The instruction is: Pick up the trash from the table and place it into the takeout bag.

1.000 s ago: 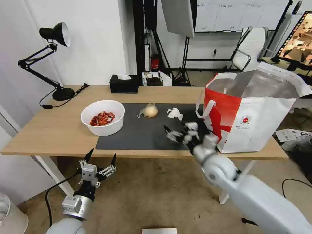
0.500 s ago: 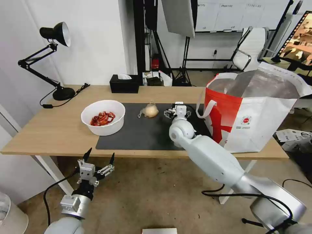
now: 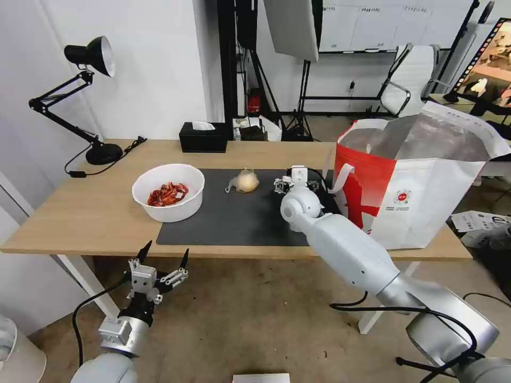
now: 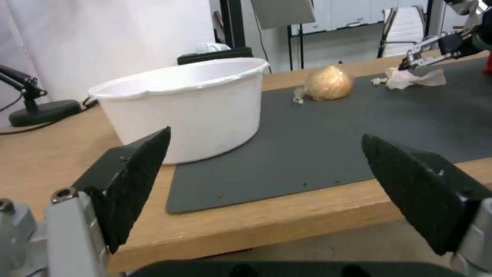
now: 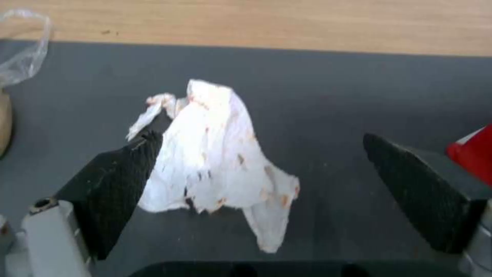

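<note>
Since a second ago the right arm has swung from the near edge of the dark mat (image 3: 234, 218) up over its far part, and the right gripper (image 5: 256, 192) now hangs over the crumpled tissue (image 5: 215, 161). Taking that mat as the landmark and going left to right: the left gripper (image 3: 159, 266) stays parked below the near edge of the bench (image 3: 80, 213), fingers spread wide and empty. The white bowl (image 3: 169, 191) of red scraps overlaps the mat's left edge. The knotted bag (image 3: 245, 181) lies on the mat's far middle, and the tissue is just right of it, on the mat. The right fingers (image 5: 123, 177) are wide open, straddling the tissue; one pad touches its edge, but nothing is gripped. The takeout bag (image 3: 415, 197) stands at the mat's right end, mouth open. In my judgement the tissue is lined up for a grasp, and none of the trash visible on the mat is bagged yet.
</note>
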Motion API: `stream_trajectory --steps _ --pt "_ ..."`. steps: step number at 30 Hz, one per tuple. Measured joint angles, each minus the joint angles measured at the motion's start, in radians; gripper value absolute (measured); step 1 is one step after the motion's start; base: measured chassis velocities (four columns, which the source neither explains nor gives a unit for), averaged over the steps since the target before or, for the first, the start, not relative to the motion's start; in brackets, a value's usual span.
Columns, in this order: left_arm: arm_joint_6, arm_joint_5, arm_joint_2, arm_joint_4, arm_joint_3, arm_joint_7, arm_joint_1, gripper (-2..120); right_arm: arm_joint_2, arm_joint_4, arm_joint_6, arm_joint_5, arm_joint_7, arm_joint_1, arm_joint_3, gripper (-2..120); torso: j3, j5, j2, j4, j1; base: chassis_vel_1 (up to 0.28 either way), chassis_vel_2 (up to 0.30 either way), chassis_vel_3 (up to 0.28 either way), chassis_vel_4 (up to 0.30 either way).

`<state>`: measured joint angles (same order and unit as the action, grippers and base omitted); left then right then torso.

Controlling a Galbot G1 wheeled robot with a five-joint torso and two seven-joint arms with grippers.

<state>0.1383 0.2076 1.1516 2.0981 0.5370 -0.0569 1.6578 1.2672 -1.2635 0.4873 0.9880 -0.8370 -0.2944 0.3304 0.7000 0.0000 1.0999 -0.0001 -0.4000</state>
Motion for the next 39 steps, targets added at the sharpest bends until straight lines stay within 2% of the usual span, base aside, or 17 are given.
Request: stream_trajectory --steps 18,21,22,25,29,33,34,37,38,39 --pt "-0.004 0.003 -0.001 0.000 -0.008 0.000 0.007 100 0.015 0.041 -0.010 0.000 0.094 -0.033 -0.039 99 0.000 0.0000 0.000 0.0001 0.000 0.000 0.000 0.000 0.000" --pt "-0.005 0.003 -0.001 0.000 -0.008 0.000 0.009 100 0.012 0.045 -0.030 -0.002 0.119 -0.036 -0.044 86 0.000 0.0000 0.000 0.0001 0.000 0.000 0.000 0.000 0.000" --pt "-0.005 0.003 -0.001 0.000 -0.008 0.000 0.009 100 0.012 0.045 -0.030 -0.002 0.119 -0.036 -0.044 86 0.000 0.0000 0.000 0.0001 0.000 0.000 0.000 0.000 0.000" --pt "-0.005 0.004 -0.001 -0.002 -0.008 0.000 0.013 100 0.011 0.045 -0.049 -0.008 0.141 -0.043 -0.048 69 0.000 0.0000 0.000 0.0002 0.000 0.000 0.000 0.000 0.000" --pt "-0.004 0.004 -0.001 -0.002 -0.008 0.000 0.014 100 0.008 0.045 -0.062 -0.017 0.159 -0.045 -0.048 61 0.000 0.0000 0.000 0.0000 0.000 0.000 0.000 0.000 0.000" --pt "-0.002 0.002 -0.009 0.008 -0.010 0.014 0.016 100 0.005 0.029 -0.079 -0.026 0.167 -0.051 -0.044 41 0.000 0.0000 0.000 0.0001 0.000 0.000 0.000 0.000 0.000" --pt "-0.002 0.002 -0.009 0.008 -0.010 0.014 0.016 100 0.005 0.029 -0.079 -0.026 0.167 -0.051 -0.044 41 0.000 0.0000 0.000 0.0001 0.000 0.000 0.000 0.000 0.000" --pt "-0.002 0.006 -0.013 0.008 -0.009 0.014 0.010 100 0.005 0.025 -0.084 -0.032 0.168 -0.060 -0.044 26 0.000 0.0000 0.000 0.0001 0.000 0.000 0.000 0.000 0.000" --pt "-0.002 0.006 -0.013 0.008 -0.009 0.014 0.010 100 0.005 0.025 -0.084 -0.032 0.168 -0.060 -0.044 26 0.000 0.0000 0.000 0.0001 0.000 0.000 0.000 0.000 0.000" --pt "-0.002 0.008 -0.013 0.008 -0.008 0.013 0.010 100 0.004 0.024 -0.087 -0.035 0.171 -0.065 -0.045 21 0.000 0.0001 0.000 0.0001 0.000 0.000 0.000 0.000 0.000"
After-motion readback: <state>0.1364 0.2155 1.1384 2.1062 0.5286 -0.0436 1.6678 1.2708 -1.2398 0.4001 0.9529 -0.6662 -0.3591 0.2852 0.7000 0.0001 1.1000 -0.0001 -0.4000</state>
